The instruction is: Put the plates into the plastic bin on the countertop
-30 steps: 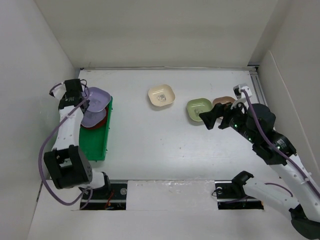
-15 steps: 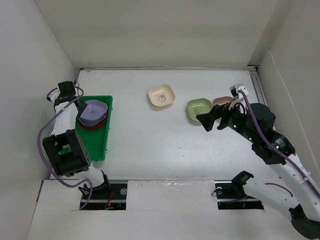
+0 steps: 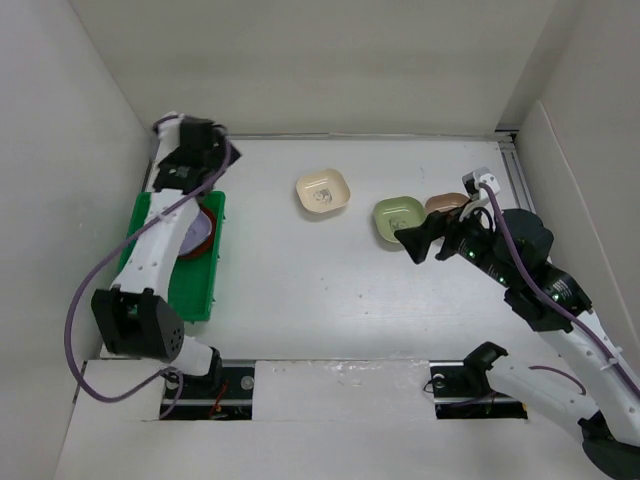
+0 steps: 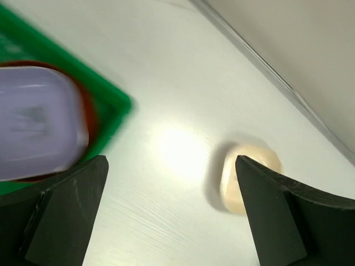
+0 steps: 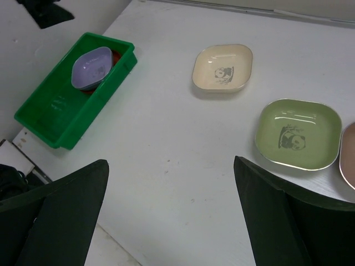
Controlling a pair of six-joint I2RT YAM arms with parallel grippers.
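From above, your left gripper hovers at the far end of the green bin, a red-brown plate inside; your right gripper hangs beside the green plate. Left wrist: jaws wide and empty, lavender plate in the bin, cream plate on the counter. Right wrist: jaws wide, nothing held

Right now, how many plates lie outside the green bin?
3: cream plate center-back, green plate to its right, pink plate beside that, partly hidden by the right arm. More may be hidden.
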